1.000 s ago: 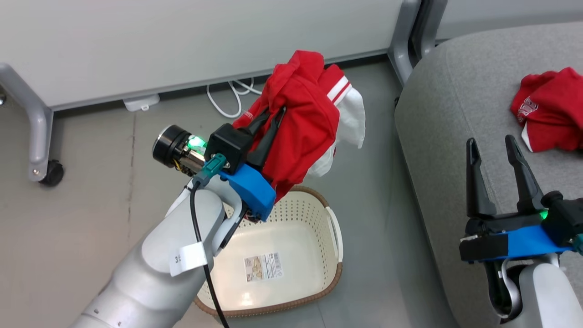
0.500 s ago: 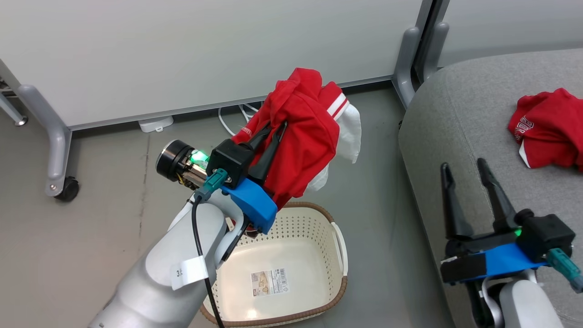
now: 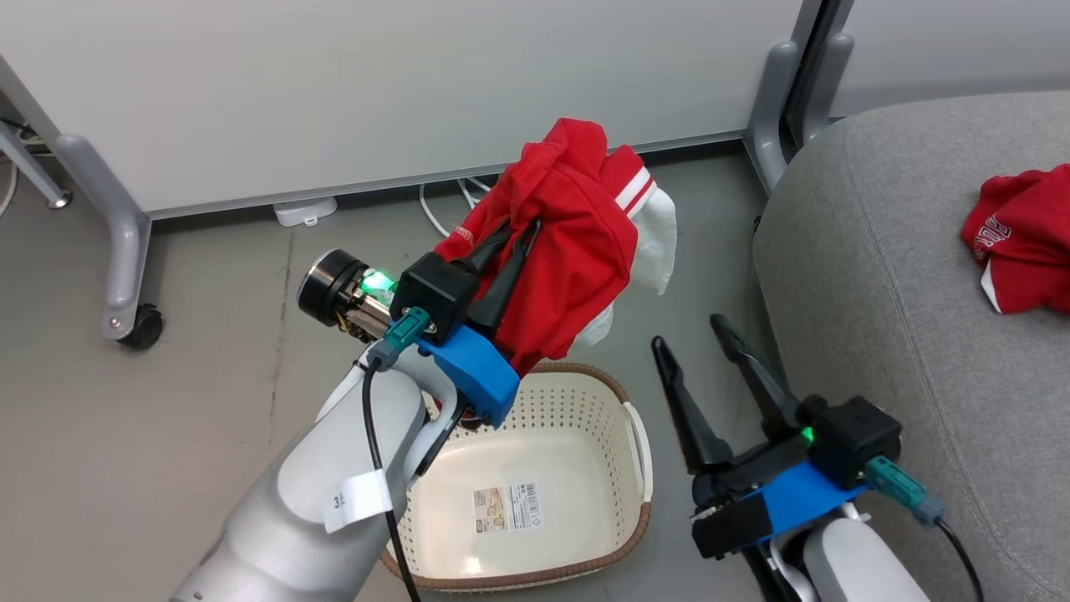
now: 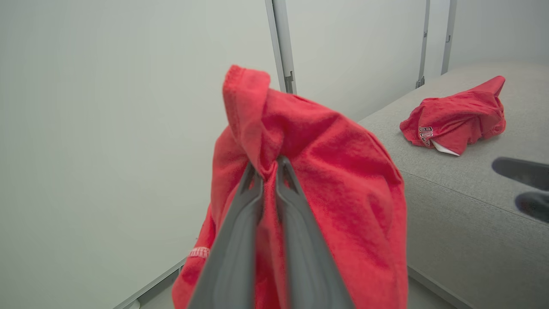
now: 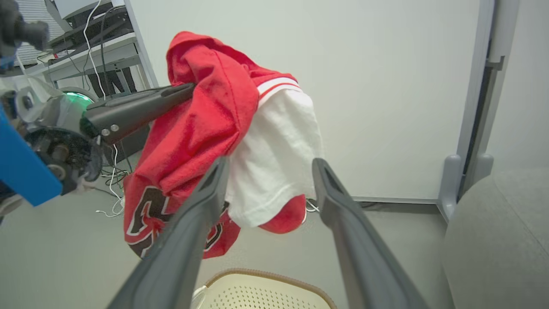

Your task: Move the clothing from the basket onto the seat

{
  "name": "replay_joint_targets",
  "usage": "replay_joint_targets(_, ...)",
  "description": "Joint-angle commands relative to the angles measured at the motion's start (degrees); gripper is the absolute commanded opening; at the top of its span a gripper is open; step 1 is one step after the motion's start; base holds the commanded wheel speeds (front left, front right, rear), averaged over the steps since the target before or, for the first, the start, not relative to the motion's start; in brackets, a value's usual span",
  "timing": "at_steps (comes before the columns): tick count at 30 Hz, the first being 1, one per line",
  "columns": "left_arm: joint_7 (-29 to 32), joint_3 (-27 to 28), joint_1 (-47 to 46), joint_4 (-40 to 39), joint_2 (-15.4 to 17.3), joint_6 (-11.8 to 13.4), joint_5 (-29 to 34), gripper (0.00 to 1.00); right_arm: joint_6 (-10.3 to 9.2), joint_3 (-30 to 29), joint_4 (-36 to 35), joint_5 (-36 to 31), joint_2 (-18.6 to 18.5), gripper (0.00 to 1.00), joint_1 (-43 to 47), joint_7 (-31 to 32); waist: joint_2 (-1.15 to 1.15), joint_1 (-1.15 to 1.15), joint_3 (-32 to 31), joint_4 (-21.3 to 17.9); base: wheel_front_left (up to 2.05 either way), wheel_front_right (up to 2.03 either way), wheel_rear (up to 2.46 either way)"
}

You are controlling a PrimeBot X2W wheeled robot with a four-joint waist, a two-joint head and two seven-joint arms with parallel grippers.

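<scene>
Head view: the left gripper (image 3: 522, 226) pinches a red garment (image 3: 577, 226) above the basket (image 3: 623, 435), which looks empty, though the arm (image 3: 334, 468) hides one corner. A second garment (image 3: 1024, 234) lies on the seat (image 3: 878, 251). The right gripper (image 3: 687, 330) is spread, holding nothing.

Left wrist view: its fingers (image 4: 240, 223) are pressed together on fabric.

Right wrist view: the garment hangs ahead.

No piece is delivered yet and this one is not the last.

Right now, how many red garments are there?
2. One garment hangs pinched in the left gripper; the other garment lies on the seat. The arm hides part of the basket.
</scene>
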Motion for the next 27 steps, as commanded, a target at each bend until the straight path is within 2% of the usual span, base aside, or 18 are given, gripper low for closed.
replay_joint_targets(1, -0.3, 0.5, -0.7, 0.0, -0.1, -0.1, 0.2, 0.00, 0.01, 1.0, 0.5, 0.5, 0.1, 1.00, -1.2, 0.0, 0.00, 0.00, 0.1, 0.1, 0.00, 0.00, 0.00)
replay_joint_targets(10, -0.3, 0.7, -0.9, -0.2, -1.3, -0.7, 1.6, 0.00, 0.01, 7.6, 3.9, 3.1, 0.0, 1.00, -7.0, 0.0, 0.00, 0.00, 0.9, 1.3, 0.00, 0.00, 0.00)
replay_joint_targets(19, -0.3, 0.9, -1.5, -0.6, -2.2, -1.3, 2.6, 0.00, 0.01, 10.0, 10.0, 5.5, 0.1, 1.00, -11.6, 0.0, 0.00, 0.00, 2.4, 2.7, 0.00, 0.00, 0.00)
replay_joint_targets(27, -0.3, 1.0, -1.8, -0.8, -2.9, -1.6, 3.4, 0.00, 0.01, 12.5, 13.8, 10.1, 0.1, 1.00, -15.4, 0.0, 0.00, 0.00, 3.2, 3.6, 0.00, 0.00, 0.00)
